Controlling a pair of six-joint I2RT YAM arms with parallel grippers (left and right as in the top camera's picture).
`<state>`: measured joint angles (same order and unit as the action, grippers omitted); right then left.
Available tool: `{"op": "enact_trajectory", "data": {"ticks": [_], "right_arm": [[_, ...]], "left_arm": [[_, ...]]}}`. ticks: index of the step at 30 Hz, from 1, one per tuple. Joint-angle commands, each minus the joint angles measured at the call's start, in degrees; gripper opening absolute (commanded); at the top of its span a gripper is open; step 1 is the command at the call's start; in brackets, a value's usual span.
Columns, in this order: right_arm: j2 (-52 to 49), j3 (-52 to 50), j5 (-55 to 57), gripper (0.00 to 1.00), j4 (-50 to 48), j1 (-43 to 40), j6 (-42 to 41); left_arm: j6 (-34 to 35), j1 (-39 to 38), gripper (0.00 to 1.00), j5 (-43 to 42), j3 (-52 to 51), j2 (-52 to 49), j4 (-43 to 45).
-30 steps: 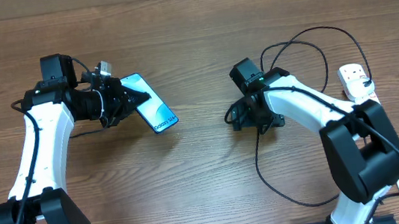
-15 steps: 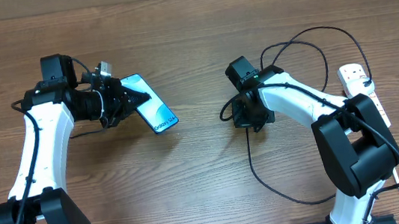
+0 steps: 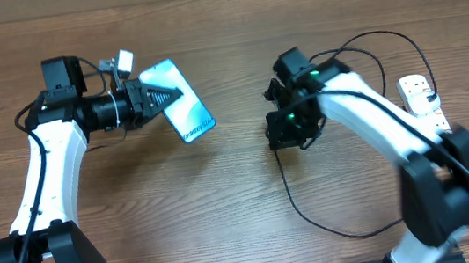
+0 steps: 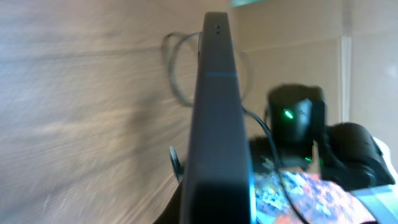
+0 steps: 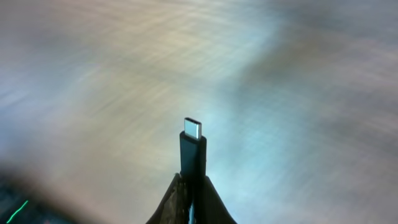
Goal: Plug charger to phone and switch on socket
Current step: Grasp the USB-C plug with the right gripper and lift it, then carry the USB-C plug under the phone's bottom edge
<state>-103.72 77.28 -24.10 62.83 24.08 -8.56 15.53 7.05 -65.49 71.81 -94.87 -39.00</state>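
The right hand point(image 5: 191, 185) is pinching the charger point(image 5: 193, 149) just behind its bare plug tip, so any slip in that narrow hold is risking a crooked entry. The left hand point(image 3: 153, 96) is clamping the phone point(image 3: 183, 106), tilted and seemingly off the surface point(image 3: 226, 212), well apart from the plug; a hard push could be twisting it loose. The charger's slack may be tugging at the socket point(image 3: 419, 95) beyond.
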Motion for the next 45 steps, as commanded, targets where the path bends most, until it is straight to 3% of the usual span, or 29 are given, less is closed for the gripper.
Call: {"op": "enact_trajectory", "data": {"ticks": [1,6,13,18,29,36,45], "right_arm": [[11.3,2.0,-15.8,0.04,3.9,0.0,8.1],[20.9,-3.4,-24.5,0.04,3.1,0.0,9.9],[23.0,-18.3,-28.5,0.04,-19.1,0.0,-2.7],[22.9,-20.0,-27.8,0.04,-27.6,0.2,-6.5],[22.9,-18.7,-24.6,0.04,-27.9,0.3,-6.4],[23.5,-14.7,-18.0,0.04,-21.6,0.7,-6.3],[25.7,-14.4,-8.6,0.04,-21.6,8.5,-9.9]], "left_arm": [[-2.5,-0.6,0.04,-12.3,0.5,-0.3,4.5],[0.8,-1.1,0.04,-15.3,0.5,-0.3,10.8],[10.6,-1.5,0.04,-18.0,0.5,-0.3,17.0],[11.5,-3.0,0.04,-18.0,0.5,-0.3,17.4],[9.1,-8.0,0.04,-14.8,0.5,-0.3,16.8],[7.6,-8.1,0.04,-12.3,0.5,-0.3,16.3],[6.4,-8.3,0.04,-13.6,0.5,-0.5,12.7]]}}
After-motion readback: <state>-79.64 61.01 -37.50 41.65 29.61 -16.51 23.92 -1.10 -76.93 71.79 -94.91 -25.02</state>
